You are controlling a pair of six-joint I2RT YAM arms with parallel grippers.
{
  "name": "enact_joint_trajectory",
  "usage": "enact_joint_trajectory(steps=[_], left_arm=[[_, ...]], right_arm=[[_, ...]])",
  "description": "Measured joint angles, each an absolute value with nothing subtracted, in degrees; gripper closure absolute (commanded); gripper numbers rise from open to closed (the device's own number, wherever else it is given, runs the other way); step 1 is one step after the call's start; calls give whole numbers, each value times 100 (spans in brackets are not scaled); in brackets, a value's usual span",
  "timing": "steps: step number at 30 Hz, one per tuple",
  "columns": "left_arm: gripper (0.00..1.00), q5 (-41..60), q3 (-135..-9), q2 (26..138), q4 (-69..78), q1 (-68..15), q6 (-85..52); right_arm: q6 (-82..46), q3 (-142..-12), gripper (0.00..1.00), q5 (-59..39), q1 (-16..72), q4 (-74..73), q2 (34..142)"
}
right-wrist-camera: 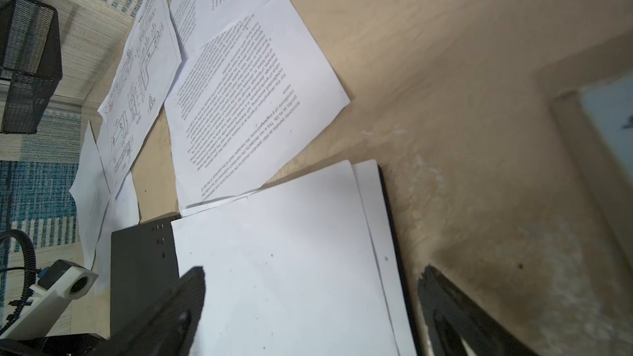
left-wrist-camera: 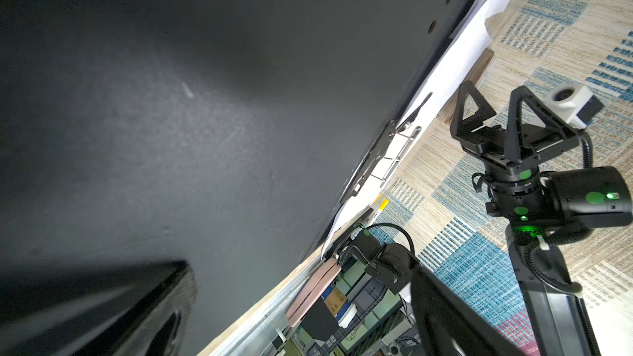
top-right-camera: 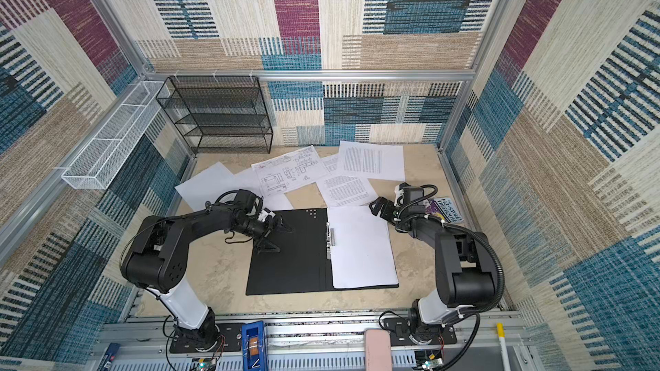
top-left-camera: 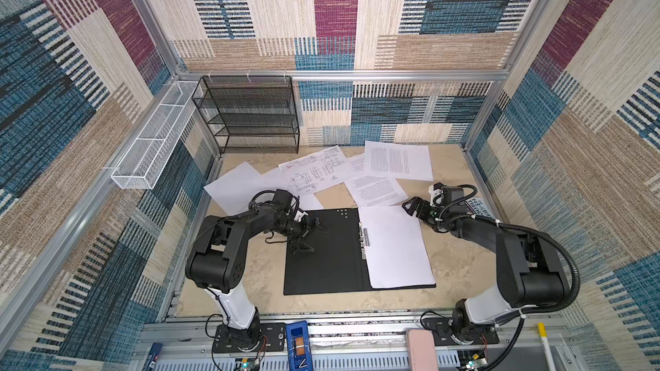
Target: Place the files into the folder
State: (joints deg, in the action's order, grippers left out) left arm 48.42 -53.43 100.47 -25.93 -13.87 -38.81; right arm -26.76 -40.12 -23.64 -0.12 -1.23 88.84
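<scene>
The folder [top-left-camera: 321,262] lies open on the table [top-left-camera: 457,255], apparently to take the files [top-left-camera: 318,169]: sheets [top-left-camera: 396,244] on its right half, others loose behind; left gripper [top-left-camera: 311,236] above it and right gripper [top-left-camera: 410,208] beside it gape empty.

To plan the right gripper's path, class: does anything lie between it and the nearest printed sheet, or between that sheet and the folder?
Nothing visible does. The open right gripper hangs beside the printed sheet, whose near edge meets the folder.
</scene>
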Motion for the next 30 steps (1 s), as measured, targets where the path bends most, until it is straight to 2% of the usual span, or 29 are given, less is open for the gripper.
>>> enact_joint_trajectory(steps=[30], left_arm=[[1, 4882, -5325, 10049, -2567, -1363, -3900]], right_arm=[[-3000, -4071, 4, -2731, 187, -482, 9214]])
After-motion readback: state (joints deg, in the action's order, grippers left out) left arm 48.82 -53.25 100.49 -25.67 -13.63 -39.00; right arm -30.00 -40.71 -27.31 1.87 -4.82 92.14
